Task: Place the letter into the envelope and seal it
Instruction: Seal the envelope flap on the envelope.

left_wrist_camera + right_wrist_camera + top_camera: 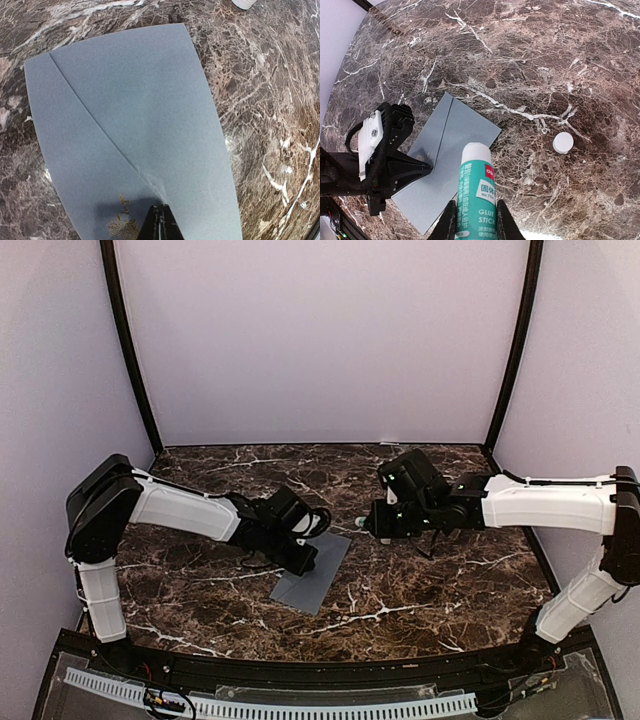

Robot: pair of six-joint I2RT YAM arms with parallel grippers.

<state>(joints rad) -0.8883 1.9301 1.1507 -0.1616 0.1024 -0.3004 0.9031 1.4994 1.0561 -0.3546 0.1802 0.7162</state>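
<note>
Veined brown marble tabletop (420,590) bears a flat slate-grey paper envelope (150,125); our left gripper (159,216), fingers together, rests on it; our right gripper (474,222) clamps a teal cylindrical glue stick (475,185).

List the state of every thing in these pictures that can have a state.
envelope: flat on the table, folded closed; cannot tell if it is sealed.
left gripper: shut, tip pressing on the envelope.
glue stick: uncapped, white tip exposed.
right gripper: shut on the glue stick.
cap: off, lying on the table apart from the glue stick.
letter: not visible in any view.
</note>
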